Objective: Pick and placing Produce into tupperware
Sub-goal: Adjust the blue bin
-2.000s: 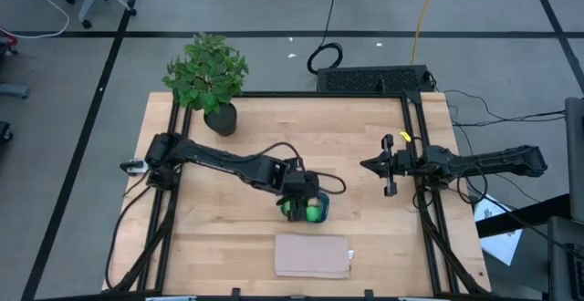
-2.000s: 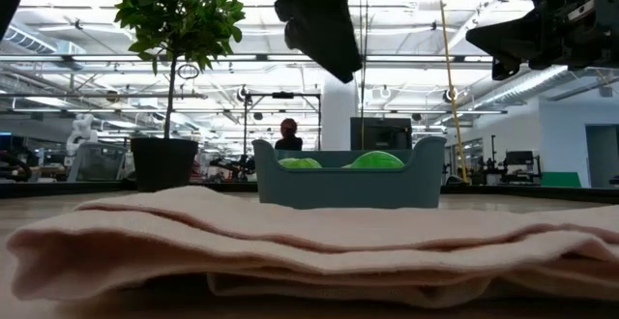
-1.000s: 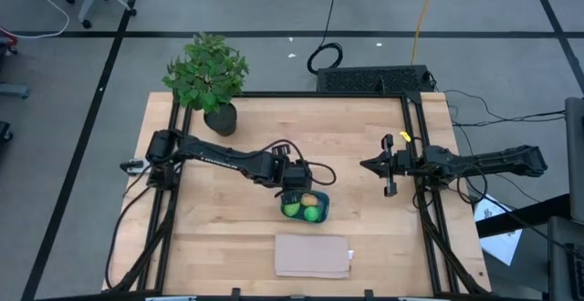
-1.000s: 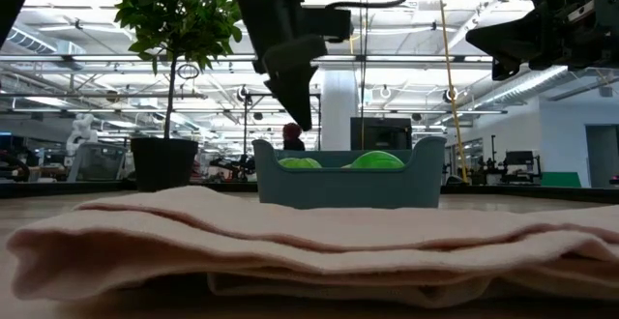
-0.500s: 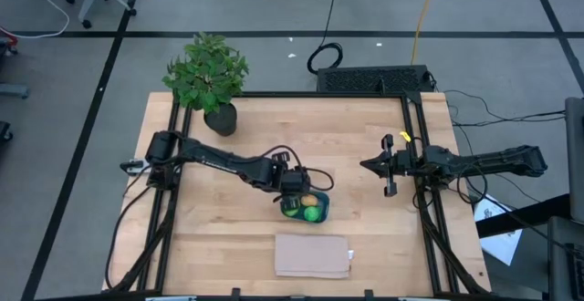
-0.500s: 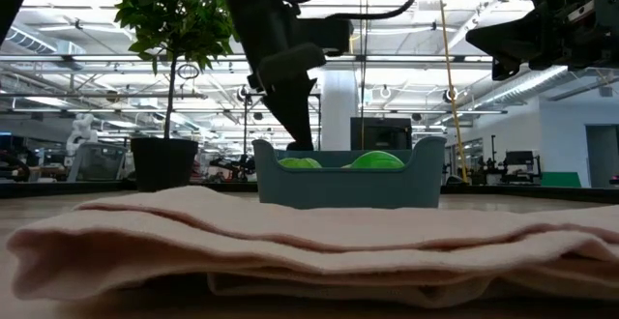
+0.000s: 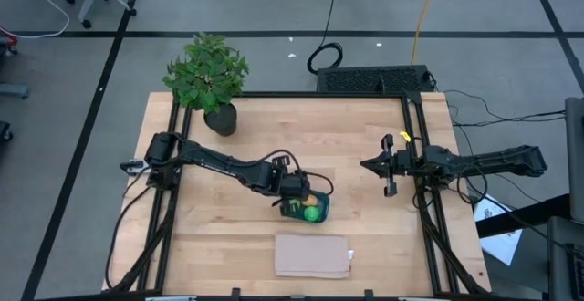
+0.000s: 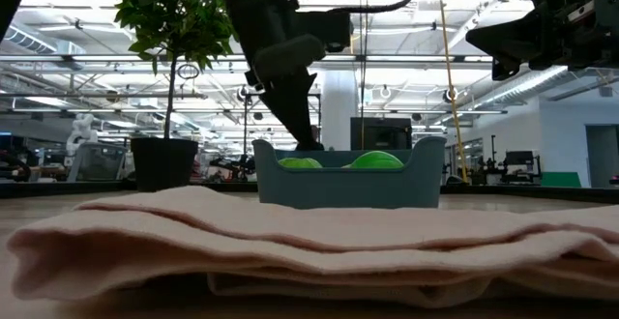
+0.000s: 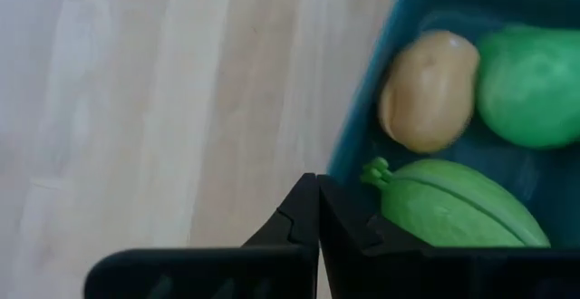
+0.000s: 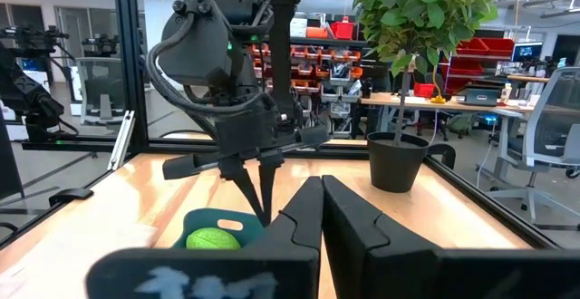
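From above, the left gripper [image 7: 290, 201] sits low at the back rim of the tub [image 7: 307, 209], which stands mid-table just behind the cloth [image 7: 313, 255]. A green ball [image 7: 312, 213] and a tan piece [image 7: 310, 199] show inside the tub. The right gripper [image 7: 367, 165] hangs well apart, over the table's right side. A plant [image 7: 208, 77] stands at the back left corner.

Low view: the left gripper [image 8: 309, 143] points down at the tub's [image 8: 348, 186] back rim, jaws pressed together, holding nothing. Two green pieces [image 8: 375, 159] peek over the rim.

Left wrist: the fingers [image 9: 304, 213] meet at the tub's edge [image 9: 362, 118]; the tan piece [image 9: 428, 91], green ball [image 9: 530, 86] and lime piece [image 9: 458, 208] all lie inside.

Right wrist: the right gripper [image 10: 319, 188] is pressed together and empty.
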Motion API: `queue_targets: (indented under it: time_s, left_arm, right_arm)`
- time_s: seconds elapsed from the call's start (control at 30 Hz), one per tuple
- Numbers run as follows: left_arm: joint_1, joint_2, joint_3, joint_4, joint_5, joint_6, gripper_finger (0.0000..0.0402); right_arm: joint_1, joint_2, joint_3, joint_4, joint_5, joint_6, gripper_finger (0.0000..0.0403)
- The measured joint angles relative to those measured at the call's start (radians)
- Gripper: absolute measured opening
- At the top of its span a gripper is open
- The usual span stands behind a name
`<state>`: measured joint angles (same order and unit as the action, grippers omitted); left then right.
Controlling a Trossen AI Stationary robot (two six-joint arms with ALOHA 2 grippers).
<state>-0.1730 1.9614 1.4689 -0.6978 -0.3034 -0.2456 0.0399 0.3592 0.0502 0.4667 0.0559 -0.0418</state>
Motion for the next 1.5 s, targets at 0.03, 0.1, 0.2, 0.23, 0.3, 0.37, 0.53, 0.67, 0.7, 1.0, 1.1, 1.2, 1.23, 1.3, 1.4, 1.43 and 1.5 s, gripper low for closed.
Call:
queue_targets:
  time_s: [0.03,0.1,0.2,0.23,0.3,0.37,0.53,0.67,0.7,1.0,1.1,1.2,1.23,1.3,1.4,1.43,1.5]
  left_arm:
    - [0.0,0.0,0.0,0.006,-0.014,0.003,0.0]
    - [0.001,0.0,0.0,0.019,-0.022,0.018,0.0]
    - [0.007,0.0,0.0,0.037,-0.026,0.038,0.0]
    - [0.01,0.0,0.0,0.042,-0.027,0.041,0.0]
    - [0.021,0.0,0.0,0.036,-0.026,0.041,0.0]
    - [0.033,0.008,0.0,0.032,-0.013,0.04,0.0]
    - [0.04,0.033,0.0,0.026,0.002,0.033,0.0]
    - [0.03,0.047,0.0,0.023,0.015,0.028,0.0]
    - [0.026,0.049,0.0,0.021,0.015,0.029,0.0]
    - [0.02,0.05,0.0,0.009,-0.013,0.024,0.0]
    - [0.023,0.05,0.0,0.009,-0.052,0.031,0.0]
    - [0.033,0.05,0.0,0.011,-0.059,0.039,0.0]
    - [0.035,0.05,0.0,0.011,-0.054,0.04,0.0]
    - [0.039,0.05,0.0,0.007,-0.035,0.038,0.0]
    - [0.038,0.05,0.0,0.005,-0.012,0.036,0.0]
    - [0.036,0.05,0.0,0.004,-0.012,0.034,0.0]
    - [0.031,0.05,0.0,0.004,-0.011,0.03,0.0001]
  right_arm:
    - [0.0,0.0,0.0,0.0,0.0,0.0,0.0]
    - [0.0,0.0,0.0,0.0,0.0,0.001,0.0]
    - [0.0,0.0,0.0,0.0,0.0,0.002,0.0]
    - [0.0,0.0,0.0,0.0,0.0,0.001,0.0]
    - [0.0,0.0,0.0,0.0,0.0,0.0,0.0]
    - [0.0,0.0,0.0,0.0,0.0,0.0,0.0]
    - [0.0,0.0,0.0,-0.004,0.0,0.0,0.0]
    - [0.0,0.0,0.0,-0.008,0.0,-0.005,0.0]
    - [-0.001,0.001,0.0,-0.009,0.0,-0.005,0.0]
    - [-0.001,0.0,0.0,-0.008,0.001,-0.004,0.0]
    - [-0.001,0.0,0.0,-0.008,0.001,-0.004,0.0]
    - [-0.001,0.0,0.0,-0.008,0.001,-0.004,0.0]
    - [-0.001,0.0,0.0,-0.008,0.001,-0.004,0.0]
    - [-0.001,0.0,0.0,-0.008,0.001,-0.004,0.0]
    - [-0.001,0.0,0.0,-0.008,0.001,-0.004,0.0]
    - [-0.001,0.0,0.0,-0.008,0.001,-0.004,0.0]
    - [-0.001,0.0,0.0,-0.008,0.001,-0.004,0.0]
